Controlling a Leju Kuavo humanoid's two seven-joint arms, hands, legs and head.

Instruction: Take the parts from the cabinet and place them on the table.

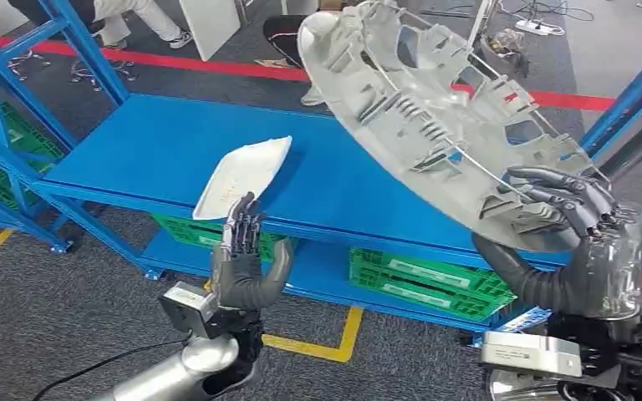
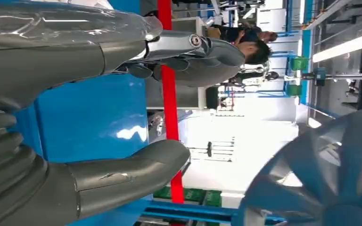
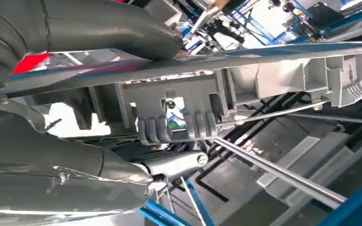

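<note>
A large grey wheel cover [image 1: 435, 117] is raised at a tilt above the blue shelf [image 1: 150, 142], its ribbed back towards me. My right hand [image 1: 573, 225] grips it by the lower rim; the right wrist view has the thumb on one face of the wheel cover [image 3: 264, 80] and the fingers [image 3: 169, 165] on the other. A white tray-like part [image 1: 244, 175] lies on the shelf near its front edge. My left hand [image 1: 242, 251] is held upright just below that part, fingers apart and holding nothing. In the left wrist view the thumb [image 2: 122, 174] and fingers [image 2: 188, 52] stand apart, with the wheel cover [image 2: 330, 179] beyond.
Green crates [image 1: 422, 280] sit on the lower shelf and in the rack at the left [image 1: 0, 142]. Blue uprights [image 1: 84, 42] frame both sides of the shelf. A red floor line [image 1: 217, 67] runs behind, with seated people [image 1: 146, 21] beyond it. Yellow tape [image 1: 326, 347] marks the carpet.
</note>
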